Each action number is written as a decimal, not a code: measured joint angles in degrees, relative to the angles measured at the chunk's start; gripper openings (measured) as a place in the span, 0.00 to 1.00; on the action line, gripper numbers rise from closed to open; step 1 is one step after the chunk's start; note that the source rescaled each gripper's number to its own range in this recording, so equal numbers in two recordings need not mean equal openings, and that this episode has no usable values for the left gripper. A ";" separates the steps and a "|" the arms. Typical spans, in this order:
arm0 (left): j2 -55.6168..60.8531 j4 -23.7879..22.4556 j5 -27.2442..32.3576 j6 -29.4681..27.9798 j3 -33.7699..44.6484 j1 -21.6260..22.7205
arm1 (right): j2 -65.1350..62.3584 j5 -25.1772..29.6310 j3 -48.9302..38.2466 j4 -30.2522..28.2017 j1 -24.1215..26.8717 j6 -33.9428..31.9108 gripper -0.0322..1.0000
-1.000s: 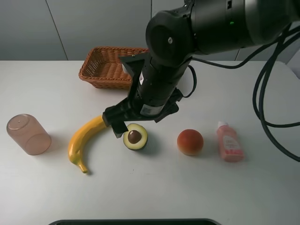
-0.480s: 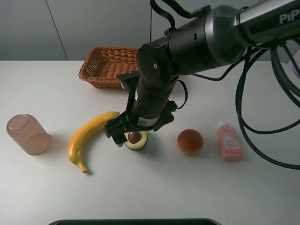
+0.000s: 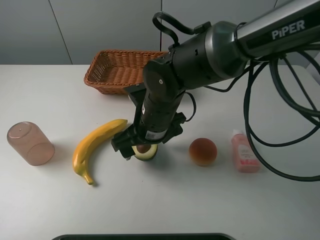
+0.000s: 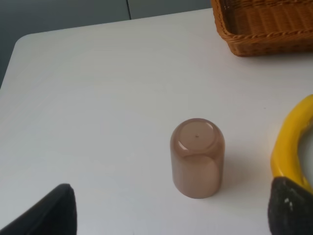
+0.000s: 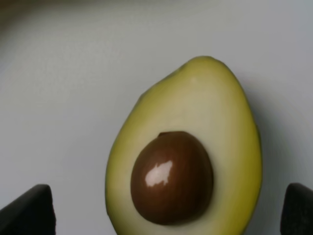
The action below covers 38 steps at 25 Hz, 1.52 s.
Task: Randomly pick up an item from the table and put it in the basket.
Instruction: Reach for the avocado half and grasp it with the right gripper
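One halved avocado with dark green skin, pale flesh and a brown pit (image 5: pixel 195 122) lies cut side up on the flat white table (image 3: pixel 45 90), between the spread jaws of the right gripper (image 3: pixel 141 147). White letters on that black arm (image 3: pixel 220 45) read "PiPER". The left gripper (image 4: pixel 168 210) also has its jaws spread, near a translucent brown plastic cup (image 4: pixel 197 159).

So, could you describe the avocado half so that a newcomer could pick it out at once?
On the white table, in the row in front of the wicker basket, the avocado half lies between the banana and the orange-red fruit, under the right gripper. Only it shows pale flesh around a brown pit.
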<state>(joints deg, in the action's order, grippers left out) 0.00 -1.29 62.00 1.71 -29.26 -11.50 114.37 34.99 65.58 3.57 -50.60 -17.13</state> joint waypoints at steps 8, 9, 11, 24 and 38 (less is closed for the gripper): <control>0.00 0.00 0.00 0.00 0.00 0.00 | 0.12 -1.30 0.00 -0.41 0.00 0.00 0.98; 0.00 0.00 0.00 0.00 0.00 0.00 | 0.12 -1.42 0.01 -0.41 0.00 0.00 0.98; 0.00 0.00 0.00 0.00 0.00 0.00 | 0.12 -1.51 0.01 -0.56 0.00 0.00 0.98; 0.00 0.00 0.00 0.00 0.00 0.00 | 2.56 -1.87 0.22 -0.98 0.00 0.13 0.98; 0.00 0.00 0.00 0.21 0.00 0.00 | 4.16 -1.92 0.22 -0.98 0.00 0.25 0.41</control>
<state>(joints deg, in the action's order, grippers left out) 0.00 -1.29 62.00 1.93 -29.26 -11.50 118.53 33.07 65.80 2.59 -50.60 -16.88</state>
